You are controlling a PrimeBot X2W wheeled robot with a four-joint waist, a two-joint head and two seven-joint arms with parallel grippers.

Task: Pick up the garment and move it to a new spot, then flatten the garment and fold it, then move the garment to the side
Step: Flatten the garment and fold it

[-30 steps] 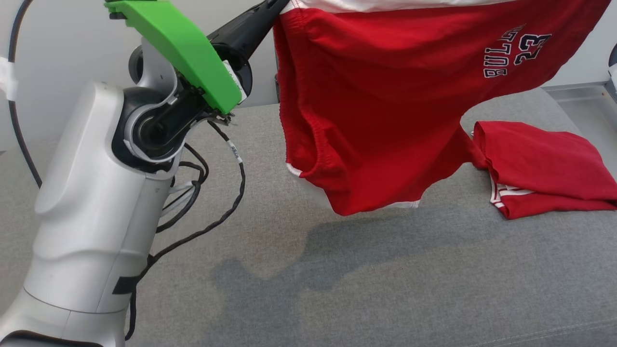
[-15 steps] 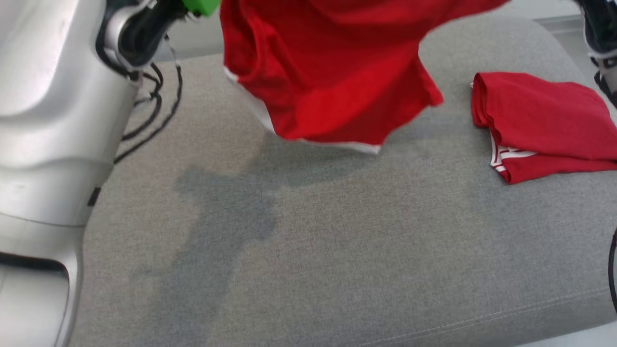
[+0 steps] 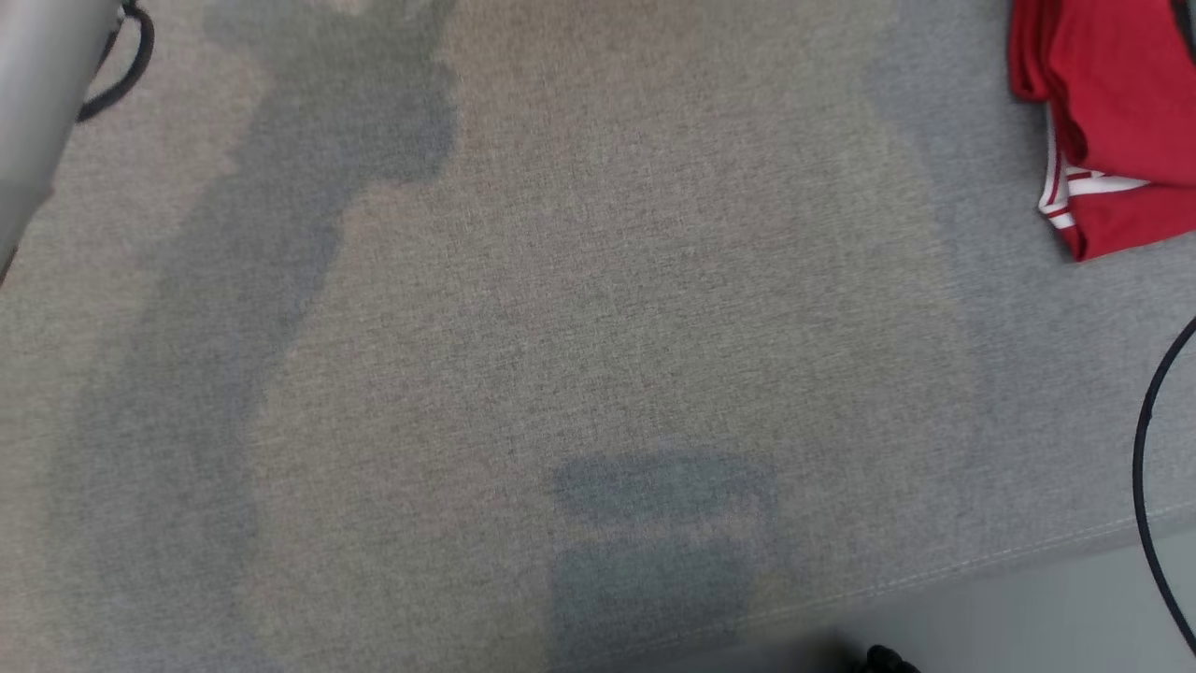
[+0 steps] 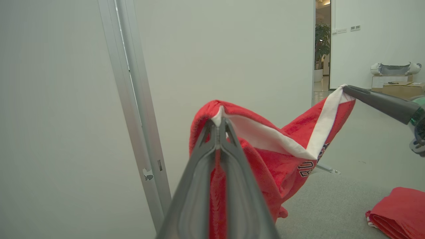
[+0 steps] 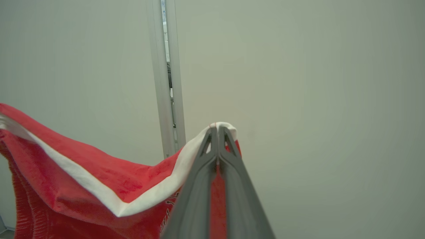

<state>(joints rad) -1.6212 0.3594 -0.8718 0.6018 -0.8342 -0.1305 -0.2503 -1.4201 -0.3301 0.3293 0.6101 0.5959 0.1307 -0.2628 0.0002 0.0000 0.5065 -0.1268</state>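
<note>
The left gripper [image 4: 219, 120] is pinched tight on one corner of the garment [image 4: 265, 159], with a fold of its white band [image 4: 262, 136] caught between the closed tips. The right gripper [image 5: 217, 128] is clamped just as tightly on the other end of that band; in the left wrist view its dark fingers reach in from the right and nip the far corner.

The red garment hangs in the air between the two grippers, clear of the grey cushion [image 3: 598, 327]. Its long axis follows the white band, running roughly level from one gripper to the other with a deep V-shaped sag in the middle. The body drops downward from that edge in loose folds, open end toward the cushion. Dark lettering [image 4: 307, 167] shows on the side nearer the right gripper, tilted.

On the cushion, well off to the robot's right, lies a second red garment [image 3: 1112, 121], folded, with white stripes at its edge. A pale forearm [image 3: 37, 93] fills the head view's upper left corner, and a black cable [image 3: 1145, 449] curves along its right side. A metal post [image 4: 132, 99] stands against the pale wall behind.
</note>
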